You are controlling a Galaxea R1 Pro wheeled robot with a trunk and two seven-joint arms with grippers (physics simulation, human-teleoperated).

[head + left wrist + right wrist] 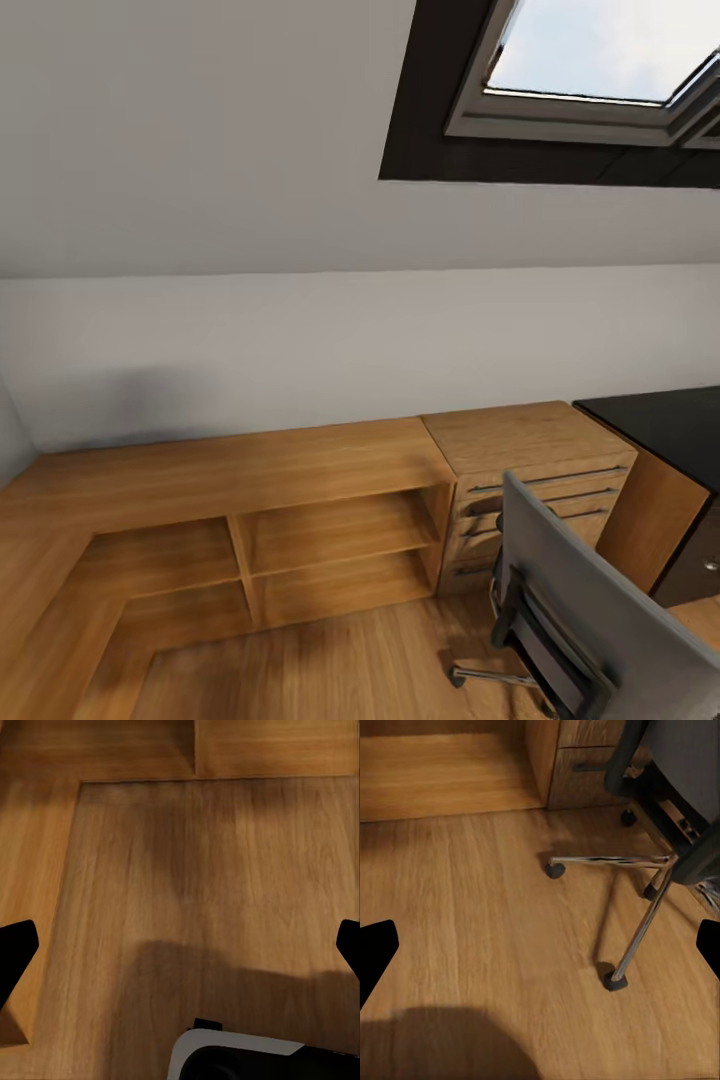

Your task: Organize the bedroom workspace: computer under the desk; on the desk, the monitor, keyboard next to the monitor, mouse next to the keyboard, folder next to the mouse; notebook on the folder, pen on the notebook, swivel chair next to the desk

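Note:
The grey-backed swivel chair (590, 600) stands at the lower right of the head view with its back toward me, and the backrest hides its seat. Behind it at the right edge is a dark desk top (670, 430). In the right wrist view the chair (675, 787) and its chrome star base (637, 862) with black casters stand on the floor ahead of my right gripper (540, 956), which is open and empty above the wood floor. My left gripper (180, 952) also hangs open over bare floor, with its black fingertips (15, 949) far apart.
A low wooden shelf unit (300, 520) runs along the wall and turns down the left side. A wooden drawer cabinet (530, 470) stands between it and the desk. A skylight (600, 60) sits in the sloped ceiling. My base (247, 1057) is below the left gripper.

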